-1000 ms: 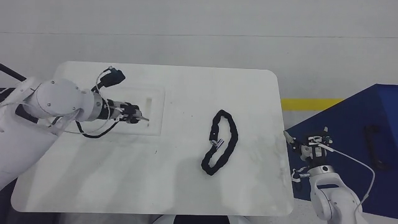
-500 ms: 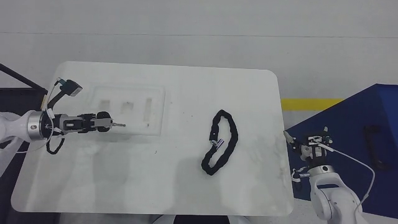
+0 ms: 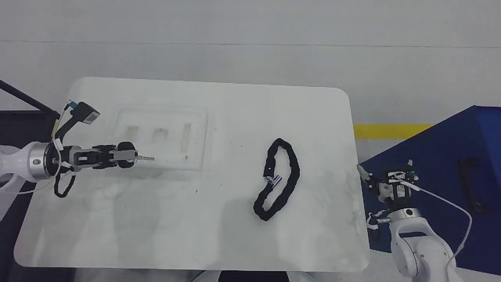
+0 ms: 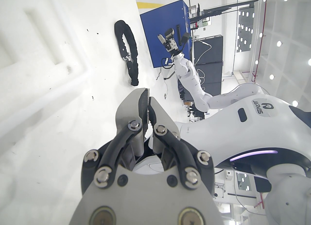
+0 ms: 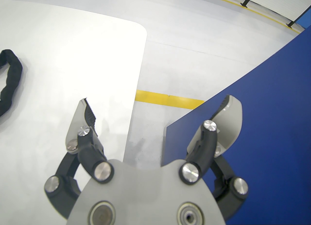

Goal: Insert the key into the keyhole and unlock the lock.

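A black fabric-covered chain lock (image 3: 276, 178) lies looped on the white table (image 3: 329, 125), right of centre, with its small metal lock piece (image 3: 272, 179) on the loop's left side. The lock also appears in the left wrist view (image 4: 128, 48) and the right wrist view (image 5: 11, 77). My left gripper (image 3: 135, 157) hovers at the table's left, by the foam tray's near edge, shut on a thin metal key (image 3: 145, 158) whose tip points toward the lock. From the wrist, the left gripper (image 4: 147, 100) has its fingers pressed together. My right gripper (image 5: 156, 104) is open and holds nothing, beyond the table's right edge (image 3: 389, 184).
A white foam tray (image 3: 196, 137) with several shallow recesses sits at the table's back left. A blue cabinet (image 3: 446, 164) stands close to the table's right side, next to the right arm. A yellow floor line (image 3: 391, 130) runs behind it.
The left arm has pulled back leftward from the tray's recesses, carrying the key out with it. In the last half second it shifted slightly further left. The right arm and chain lock stayed still.
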Robot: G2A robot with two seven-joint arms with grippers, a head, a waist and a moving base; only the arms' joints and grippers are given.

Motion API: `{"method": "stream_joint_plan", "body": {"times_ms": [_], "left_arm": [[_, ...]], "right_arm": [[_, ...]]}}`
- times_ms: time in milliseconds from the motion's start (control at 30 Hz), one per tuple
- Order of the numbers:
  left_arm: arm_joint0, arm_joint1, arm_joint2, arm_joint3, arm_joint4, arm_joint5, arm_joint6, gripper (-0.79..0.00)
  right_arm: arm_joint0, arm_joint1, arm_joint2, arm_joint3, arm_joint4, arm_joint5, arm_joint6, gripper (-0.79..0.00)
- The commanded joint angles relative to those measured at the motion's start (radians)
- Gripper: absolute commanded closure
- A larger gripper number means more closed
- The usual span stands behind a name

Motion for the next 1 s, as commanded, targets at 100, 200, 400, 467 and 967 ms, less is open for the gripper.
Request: {"method": "stream_joint_plan", "body": {"times_ms": [100,200,400,467,967], "left_arm": [[0.000,0.000,0.000,0.000,0.000,0.000,0.000,0.000],[0.000,0.000,0.000,0.000,0.000,0.000,0.000,0.000],[0.000,0.000,0.000,0.000,0.000,0.000,0.000,0.000],[0.000,0.000,0.000,0.000,0.000,0.000,0.000,0.000],[0.000,0.000,0.000,0.000,0.000,0.000,0.000,0.000]], "right_arm": [[0.000,0.000,0.000,0.000,0.000,0.000,0.000,-0.785],[0.000,0.000,0.000,0.000,0.000,0.000,0.000,-0.785],[0.000,0.000,0.000,0.000,0.000,0.000,0.000,-0.785],[0.000,0.000,0.000,0.000,0.000,0.000,0.000,-0.785],[-0.071,-0.005,-0.086,-0.245,0.067,-0.089,0.234,-0.785]]}}
